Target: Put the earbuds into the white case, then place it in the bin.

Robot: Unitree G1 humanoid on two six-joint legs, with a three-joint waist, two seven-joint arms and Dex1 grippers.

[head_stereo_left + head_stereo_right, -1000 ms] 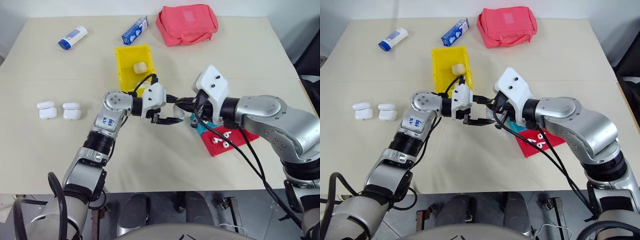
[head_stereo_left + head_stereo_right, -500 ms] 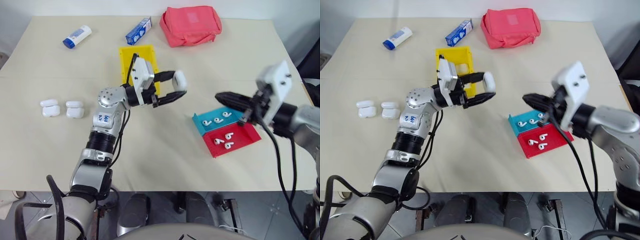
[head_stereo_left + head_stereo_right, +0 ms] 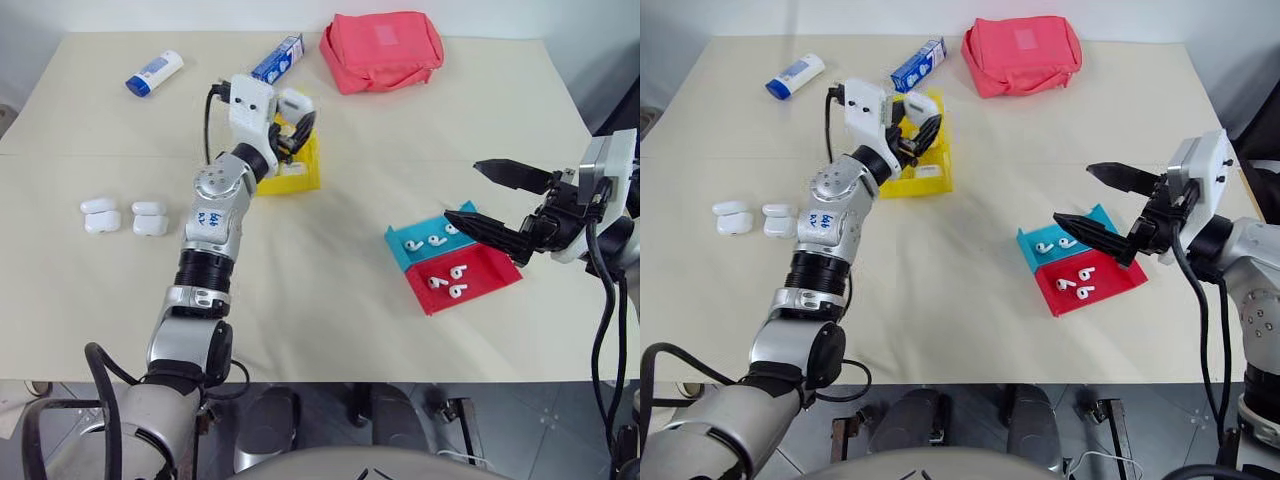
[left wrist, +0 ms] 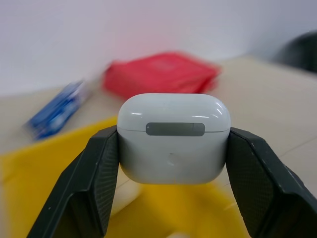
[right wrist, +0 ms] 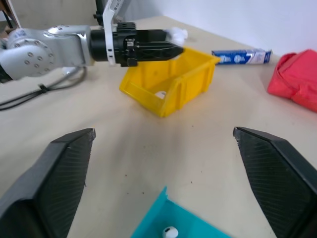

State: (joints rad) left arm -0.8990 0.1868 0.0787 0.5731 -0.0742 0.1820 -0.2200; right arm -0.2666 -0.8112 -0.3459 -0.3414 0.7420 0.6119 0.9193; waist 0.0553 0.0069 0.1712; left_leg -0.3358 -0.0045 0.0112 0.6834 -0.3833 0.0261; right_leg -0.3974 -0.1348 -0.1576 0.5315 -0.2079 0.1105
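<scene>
One white case (image 4: 173, 138) sits clamped in your left gripper (image 3: 290, 118), hovering over the bin (image 3: 296, 178) at eleven o'clock on the table. Your right gripper (image 3: 492, 200) gapes wide and empty at three. Packing isn't done; after the drop, more cases remain.

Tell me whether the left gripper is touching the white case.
Touching. Left wrist view: the left gripper clamps the white case, both black fingers pressed against its sides.

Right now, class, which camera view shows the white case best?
The left wrist view: the white case sits large between the left gripper fingers, lid shut. The eye views and right wrist view show it small, over the bin.
</scene>
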